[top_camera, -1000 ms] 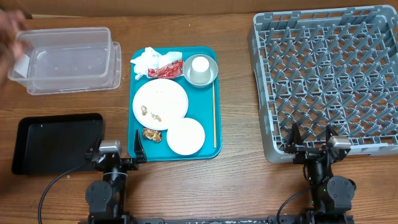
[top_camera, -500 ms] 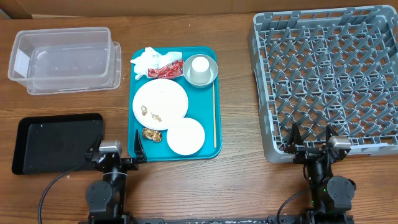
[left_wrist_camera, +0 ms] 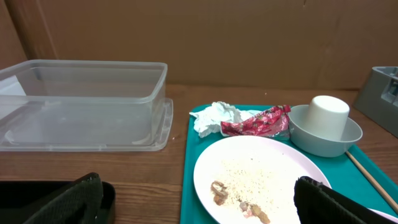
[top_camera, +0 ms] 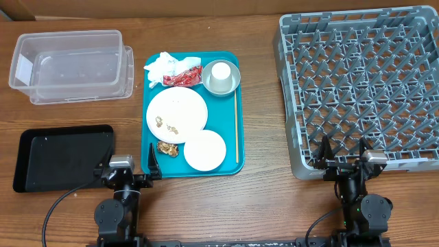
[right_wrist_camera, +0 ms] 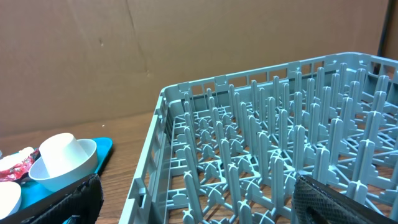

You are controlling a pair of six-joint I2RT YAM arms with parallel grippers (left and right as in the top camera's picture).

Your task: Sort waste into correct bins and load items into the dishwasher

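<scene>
Count, overhead view. Two plates on the teal tray (top_camera: 221, 113): large plate (top_camera: 180, 103) and small plate (top_camera: 204, 149), just beside each other. One cup (top_camera: 220, 72), upside down inside one bowl (top_camera: 236, 81). One red wrapper (top_camera: 184, 77) touching the napkins (top_camera: 163, 67); we cannot tell how many. Food scraps (top_camera: 168, 126) in two patches: on the large plate and on the tray. One wooden stick (top_camera: 236, 127). One clear tub (top_camera: 68, 34) and one black tray (top_camera: 65, 158) at left, one dish rack (top_camera: 363, 89) at right. Left gripper (top_camera: 129, 167) and right gripper (top_camera: 343, 154): fingers apart, holding nothing.
</scene>
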